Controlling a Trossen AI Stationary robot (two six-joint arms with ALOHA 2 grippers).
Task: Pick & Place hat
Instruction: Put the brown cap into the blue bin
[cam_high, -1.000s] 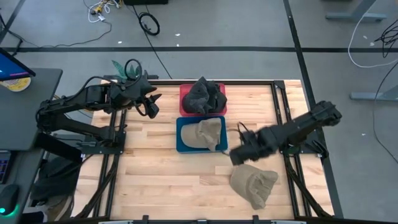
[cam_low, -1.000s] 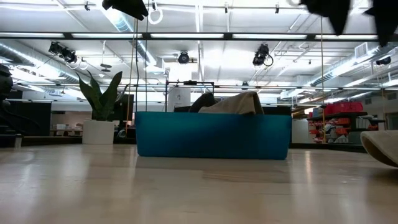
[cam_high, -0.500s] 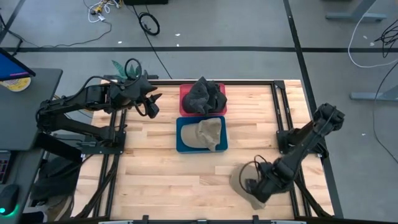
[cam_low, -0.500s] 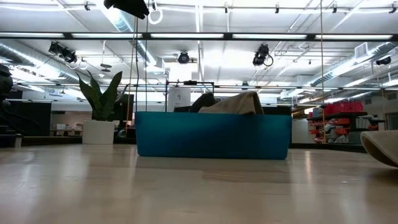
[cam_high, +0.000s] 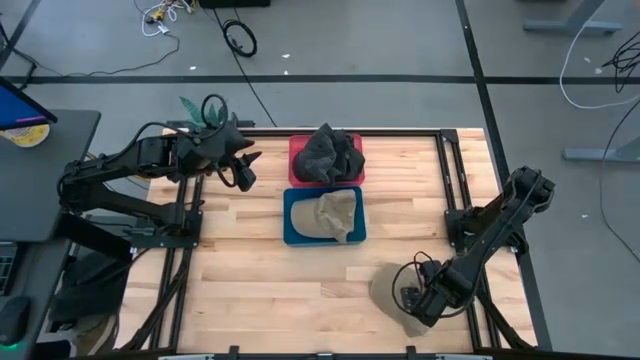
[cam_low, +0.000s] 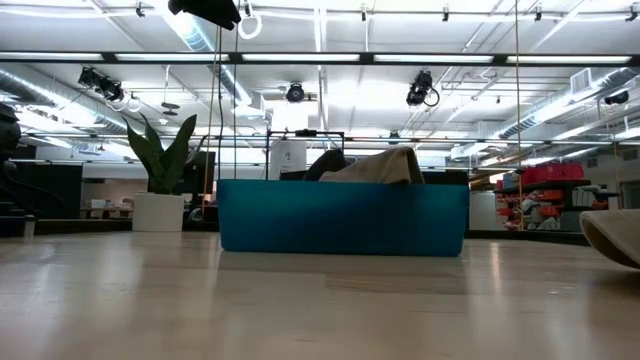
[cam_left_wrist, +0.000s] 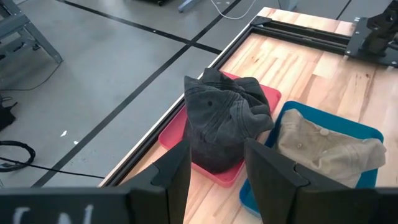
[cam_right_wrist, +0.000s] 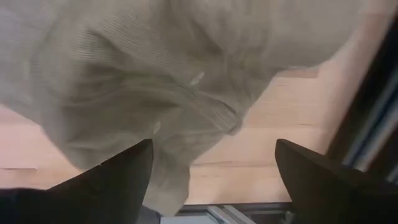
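Right gripper (cam_high: 412, 301) directly over loose tan hat (cam_high: 388, 291) at table's near right corner, fingers spread wide, holding nothing; hat just beneath them; left gripper (cam_high: 243, 172) far off, open.

The right gripper (cam_high: 415, 300) covers much of the loose tan hat (cam_high: 385, 292) beneath it, hiding its right side.
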